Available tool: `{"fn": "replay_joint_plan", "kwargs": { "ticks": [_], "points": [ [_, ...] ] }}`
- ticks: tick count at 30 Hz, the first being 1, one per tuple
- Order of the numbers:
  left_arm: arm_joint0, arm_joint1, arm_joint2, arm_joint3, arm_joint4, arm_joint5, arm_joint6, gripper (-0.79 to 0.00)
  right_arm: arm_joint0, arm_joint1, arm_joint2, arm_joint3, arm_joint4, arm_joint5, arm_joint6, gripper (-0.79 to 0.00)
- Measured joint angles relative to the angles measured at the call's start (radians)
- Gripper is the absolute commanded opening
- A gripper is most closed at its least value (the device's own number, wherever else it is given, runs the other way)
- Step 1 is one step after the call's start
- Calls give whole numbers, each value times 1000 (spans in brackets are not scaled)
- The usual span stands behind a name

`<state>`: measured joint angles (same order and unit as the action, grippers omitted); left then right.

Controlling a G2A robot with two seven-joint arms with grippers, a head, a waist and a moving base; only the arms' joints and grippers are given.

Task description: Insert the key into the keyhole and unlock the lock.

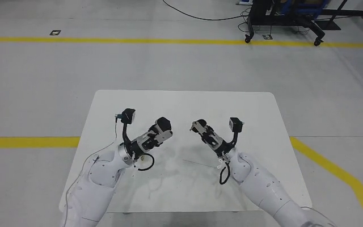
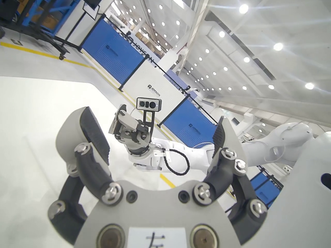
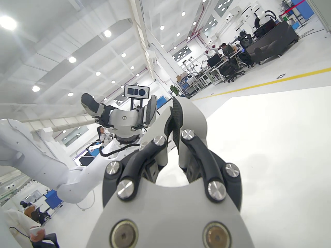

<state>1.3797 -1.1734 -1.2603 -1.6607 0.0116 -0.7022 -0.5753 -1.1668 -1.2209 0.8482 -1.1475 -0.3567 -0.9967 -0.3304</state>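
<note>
Bright hall, white worktop (image 1: 249,108). Both arms held above it, tips facing, likely ready pose: left pincer (image 2: 154,127) spread, right pincer (image 3: 173,109) pressed together. Where key, lock lie: cannot tell.

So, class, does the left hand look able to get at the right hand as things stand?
Probably yes: the open left hand faces the right hand above the table, with nothing between them.

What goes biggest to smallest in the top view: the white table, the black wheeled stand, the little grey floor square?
Largest: white rounded table.
Next: black wheeled stand, cut off at the edge and farther away, so its true size is unsure.
Smallest: little grey floor square.
</note>
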Motion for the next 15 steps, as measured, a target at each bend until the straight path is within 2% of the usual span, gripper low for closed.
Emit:
{"fn": "replay_joint_plan", "kwargs": {
  "ticks": [7,14,15],
  "points": [
    [-26,3,20,46,133,-33,-16,-58,17,-24,-10,5,8,-16,2,-785],
    [-32,2,46,69,153,-28,8,-286,37,-45,-17,9,11,-16,22,-785],
    [-34,2,50,73,149,-27,8,-339,38,-48,-19,9,13,-16,23,-785]
  ]
}}
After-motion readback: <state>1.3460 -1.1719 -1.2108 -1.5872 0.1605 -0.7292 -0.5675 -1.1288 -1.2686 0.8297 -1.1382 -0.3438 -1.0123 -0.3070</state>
